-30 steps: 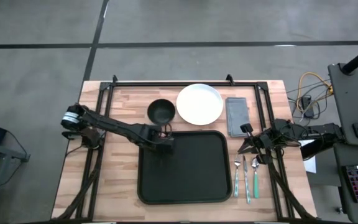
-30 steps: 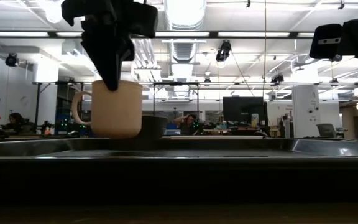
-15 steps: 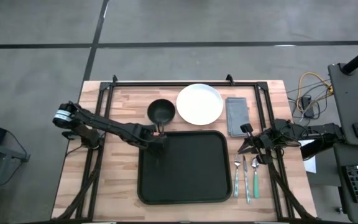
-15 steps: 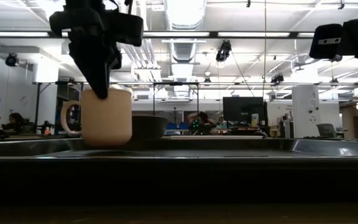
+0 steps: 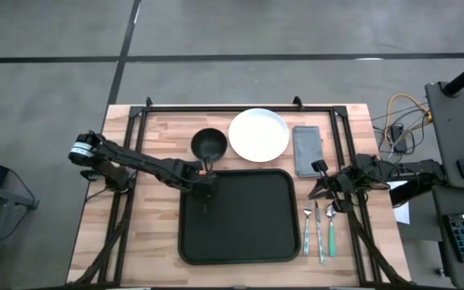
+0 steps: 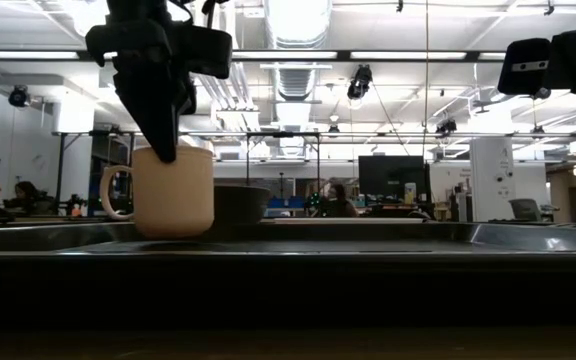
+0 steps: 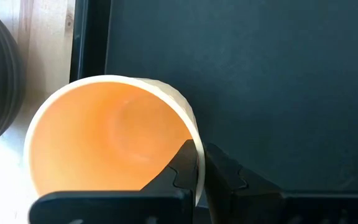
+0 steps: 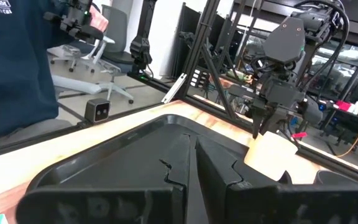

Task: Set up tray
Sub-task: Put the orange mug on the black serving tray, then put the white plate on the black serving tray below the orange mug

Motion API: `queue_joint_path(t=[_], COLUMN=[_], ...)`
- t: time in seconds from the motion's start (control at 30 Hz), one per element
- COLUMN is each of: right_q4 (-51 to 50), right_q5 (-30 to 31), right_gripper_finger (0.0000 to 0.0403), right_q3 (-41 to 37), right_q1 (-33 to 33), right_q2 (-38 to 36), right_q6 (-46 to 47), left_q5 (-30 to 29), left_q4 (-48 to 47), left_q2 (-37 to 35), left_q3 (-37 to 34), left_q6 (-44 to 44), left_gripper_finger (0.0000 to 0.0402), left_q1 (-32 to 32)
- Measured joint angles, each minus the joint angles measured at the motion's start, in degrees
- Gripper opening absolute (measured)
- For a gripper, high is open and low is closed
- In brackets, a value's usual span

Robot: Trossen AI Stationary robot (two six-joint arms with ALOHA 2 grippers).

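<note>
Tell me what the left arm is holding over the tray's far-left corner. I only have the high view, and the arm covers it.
Observer: A beige mug. The left end effector is shut on its rim, one finger inside and one outside.
Operator: Is it down on the tray?
Observer: In the low view its base looks level with the floor of the tray. I cannot rule out a thin gap.
Operator: Anything inside it?
Observer: No, the left wrist view looks straight in and it is empty.
Operator: Where is the handle?
Observer: In the low view the handle sticks out on the side away from the dark bowl.
</note>
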Motion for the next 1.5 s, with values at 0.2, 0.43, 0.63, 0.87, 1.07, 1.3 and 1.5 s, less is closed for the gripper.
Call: queue_joint_path(t=[0.2,0.43,0.63,0.87,1.07,1.3,1.5], right_q4=[0.00,0.00,0.00,0.00,0.00,0.00,-0.01], right_q5=[-0.01,-0.02,-0.02,-0.02,-0.01,-0.02,-0.01], right_gripper_finger=[0.0018,0.0018,0.0018,0.0018,0.0018,0.0018,0.0018], right_q3=[0.00,0.00,0.00,0.00,0.00,0.00,0.00], right_q1=[0.01,0.00,0.00,0.00,0.01,0.00,0.01], right_q2=[0.00,0.00,0.00,0.00,0.00,0.00,0.00], right_q6=[0.00,0.00,0.00,0.00,0.00,0.00,0.00], left_q5=[0.45,0.49,0.60,0.58,0.42,0.40,0.31], left_q4=[-0.02,-0.08,-0.45,-0.63,-1.18,-2.04,-1.73], left_q2=[0.00,0.02,0.02,0.02,0.04,-0.76,-3.17], left_q3=[0.00,0.00,0.00,0.10,1.58,6.02,6.59], left_q6=[0.00,0.00,0.01,0.01,0.27,4.56,10.22], left_gripper_finger=[0.0000,0.0003,0.0031,0.0077,0.0103,0.0104,0.0105], left_q1=[0.17,0.17,0.17,0.20,0.24,0.24,0.11])
